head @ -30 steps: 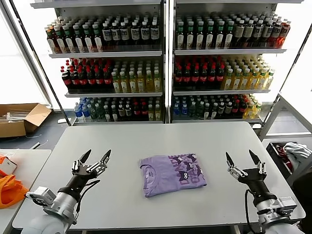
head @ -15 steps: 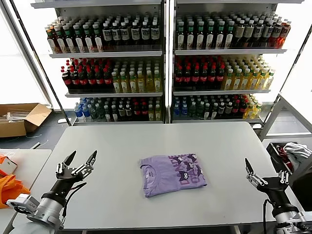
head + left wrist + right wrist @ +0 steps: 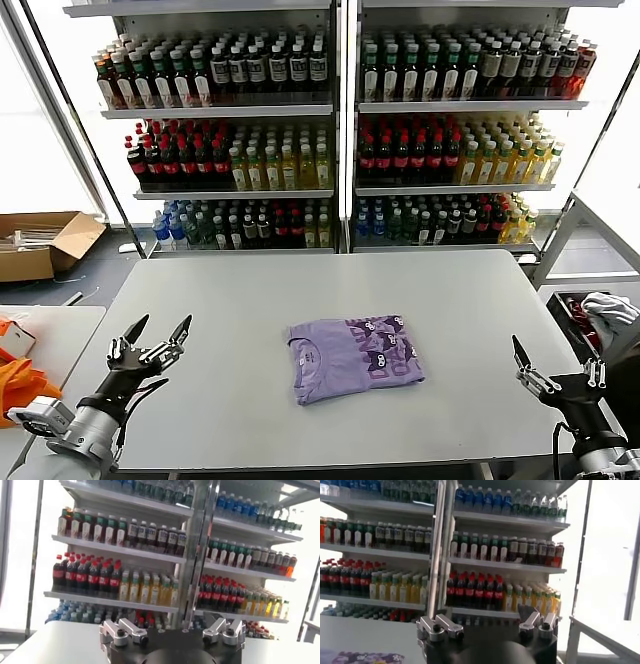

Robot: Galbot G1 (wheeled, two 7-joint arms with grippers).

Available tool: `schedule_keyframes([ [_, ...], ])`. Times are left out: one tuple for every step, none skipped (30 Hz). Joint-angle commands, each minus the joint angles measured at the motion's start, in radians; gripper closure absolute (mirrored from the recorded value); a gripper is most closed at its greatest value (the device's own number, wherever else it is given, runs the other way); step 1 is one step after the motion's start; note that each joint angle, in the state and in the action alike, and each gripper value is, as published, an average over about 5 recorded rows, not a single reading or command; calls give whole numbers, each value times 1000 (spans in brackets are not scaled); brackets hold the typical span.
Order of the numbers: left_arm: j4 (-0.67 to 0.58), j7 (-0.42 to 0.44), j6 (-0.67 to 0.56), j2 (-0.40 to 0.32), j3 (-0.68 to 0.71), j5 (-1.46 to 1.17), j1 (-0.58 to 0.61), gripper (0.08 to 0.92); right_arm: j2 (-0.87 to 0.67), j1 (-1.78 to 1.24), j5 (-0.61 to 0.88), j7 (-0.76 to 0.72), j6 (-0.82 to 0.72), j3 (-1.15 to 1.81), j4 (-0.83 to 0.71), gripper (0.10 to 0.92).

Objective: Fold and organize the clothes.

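One lavender T-shirt [image 3: 352, 358] of the clothes lies folded in a neat rectangle at the middle of the grey table [image 3: 300, 285], dark purple print facing up. My left gripper [image 3: 162, 324] hovers open and empty over the table's near left corner, well to the left of the shirt. My right gripper [image 3: 558, 358] is open and empty at the near right edge, far to the right of the shirt. In the right wrist view a corner of the shirt's print [image 3: 365, 657] shows on the table.
Tall shelves of bottles [image 3: 340, 130] stand behind the table. A cardboard box [image 3: 40, 243] sits on the floor at far left. Orange fabric [image 3: 18, 390] lies on a side table at left. A white-grey cloth heap [image 3: 605, 308] lies in a bin at right.
Both arms have drawn back toward the table's near edge and outward, away from the shirt. Both grippers stayed open. The shirt has not moved.
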Motion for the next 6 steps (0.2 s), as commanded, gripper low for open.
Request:
schedule_keyframes([
  [29, 9, -1, 73, -16, -11, 2, 177, -2, -39, -25, -6, 14, 12, -12, 203],
  [28, 9, -1, 73, -20, -12, 1, 177, 1, -41, -26, -6, 15, 11, -11, 203],
  [27, 10, -1, 71, -27, -14, 0, 177, 3, -43, -27, -6, 15, 9, -10, 203],
  [26, 10, 0, 69, -34, -17, -2, 177, 5, -43, -28, -7, 15, 7, -10, 203],
  [26, 11, 0, 68, -38, -18, -3, 177, 6, -43, -29, -7, 15, 7, -10, 203],
  [26, 11, 1, 67, -42, -20, -3, 177, 6, -43, -29, -8, 15, 6, -9, 203],
])
